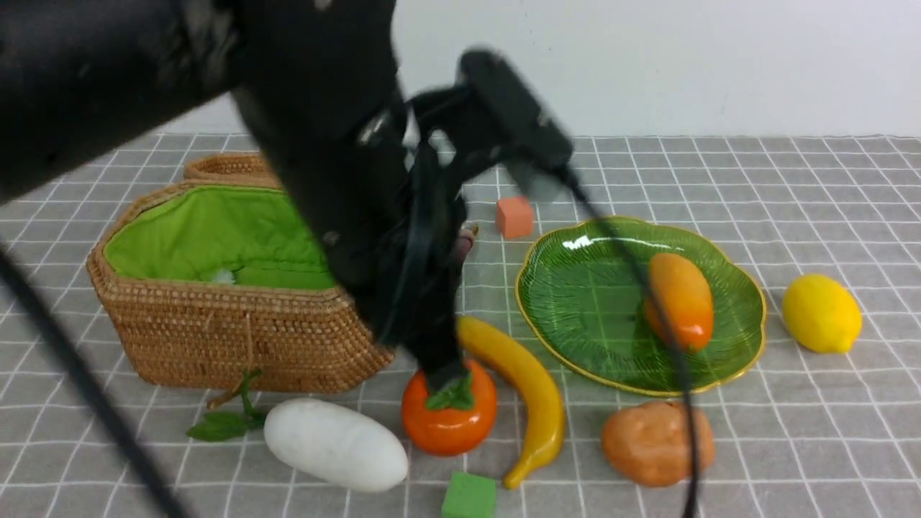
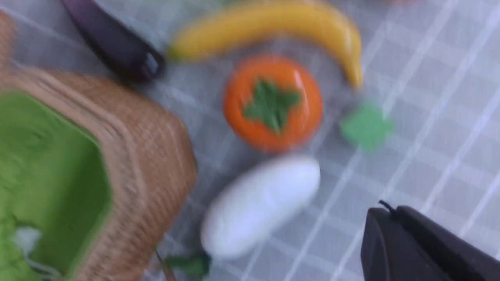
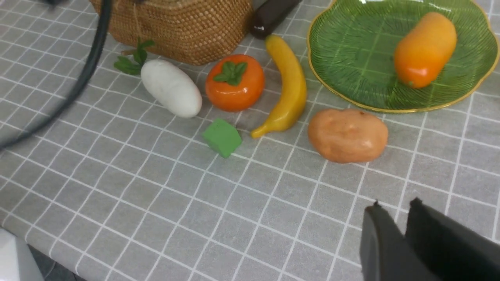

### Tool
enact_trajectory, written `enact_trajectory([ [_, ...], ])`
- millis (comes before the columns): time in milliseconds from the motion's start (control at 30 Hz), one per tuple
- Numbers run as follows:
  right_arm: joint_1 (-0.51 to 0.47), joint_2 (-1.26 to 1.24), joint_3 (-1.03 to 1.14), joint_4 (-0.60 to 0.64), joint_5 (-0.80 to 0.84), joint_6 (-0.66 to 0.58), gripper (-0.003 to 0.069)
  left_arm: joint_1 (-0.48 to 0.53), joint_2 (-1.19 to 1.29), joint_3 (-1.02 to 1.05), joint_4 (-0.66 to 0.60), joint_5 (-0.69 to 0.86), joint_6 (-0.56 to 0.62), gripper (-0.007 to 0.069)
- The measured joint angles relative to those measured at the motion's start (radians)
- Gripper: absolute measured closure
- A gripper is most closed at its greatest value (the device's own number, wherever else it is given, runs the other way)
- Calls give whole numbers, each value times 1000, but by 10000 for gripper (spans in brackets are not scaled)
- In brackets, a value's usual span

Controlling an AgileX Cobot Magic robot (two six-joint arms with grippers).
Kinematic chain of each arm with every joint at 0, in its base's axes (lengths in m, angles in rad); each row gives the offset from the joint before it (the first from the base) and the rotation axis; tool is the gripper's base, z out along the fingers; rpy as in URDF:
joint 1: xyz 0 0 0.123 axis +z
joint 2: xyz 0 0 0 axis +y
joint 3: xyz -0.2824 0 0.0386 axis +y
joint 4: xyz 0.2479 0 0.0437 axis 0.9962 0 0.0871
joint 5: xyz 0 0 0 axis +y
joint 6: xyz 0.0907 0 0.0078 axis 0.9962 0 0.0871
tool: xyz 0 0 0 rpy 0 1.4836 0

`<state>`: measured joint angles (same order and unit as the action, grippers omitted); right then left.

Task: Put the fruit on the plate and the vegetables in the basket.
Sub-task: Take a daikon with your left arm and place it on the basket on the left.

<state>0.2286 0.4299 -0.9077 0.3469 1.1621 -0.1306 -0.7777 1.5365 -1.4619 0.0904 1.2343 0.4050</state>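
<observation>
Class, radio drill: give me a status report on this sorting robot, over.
Left gripper shut, empty; right gripper slightly open, empty. Mango on plate; persimmon, banana, lemon on cloth. Radish, potato, eggplant outside basket. Green cube beside banana tip.

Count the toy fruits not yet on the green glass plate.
3: the round orange persimmon by the wicker basket, the long yellow banana beside it, the yellow lemon right of the green plate. The arm may hide more.

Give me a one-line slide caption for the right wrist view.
Mango on the green plate; persimmon, banana, radish, potato, eggplant and green cube on the cloth by the basket.
</observation>
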Motion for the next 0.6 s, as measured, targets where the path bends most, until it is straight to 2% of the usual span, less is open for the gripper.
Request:
enact_trajectory([
  [67,0,0,0,2,-2,-1,545,0,-10,67,3,-1,53,572],
  [100,0,0,0,3,-2,-1,545,0,-12,165,8,-19,136,494],
  [167,0,0,0,3,-2,-1,545,0,-8,272,27,-91,213,362],
  [200,0,0,0,3,-2,-1,545,0,-8,291,32,-100,223,347],
  [233,0,0,0,3,-2,-1,545,0,-6,347,61,-182,247,243],
  [300,0,0,0,3,-2,-1,545,0,-3,411,124,-286,262,85],
  [367,0,0,0,3,-2,-2,545,0,8,436,172,-355,267,15],
  [467,0,0,1,3,-3,-2,545,0,44,455,247,-423,270,-30],
  [600,0,0,6,12,-4,-2,545,6,129,458,321,-503,251,5],
])
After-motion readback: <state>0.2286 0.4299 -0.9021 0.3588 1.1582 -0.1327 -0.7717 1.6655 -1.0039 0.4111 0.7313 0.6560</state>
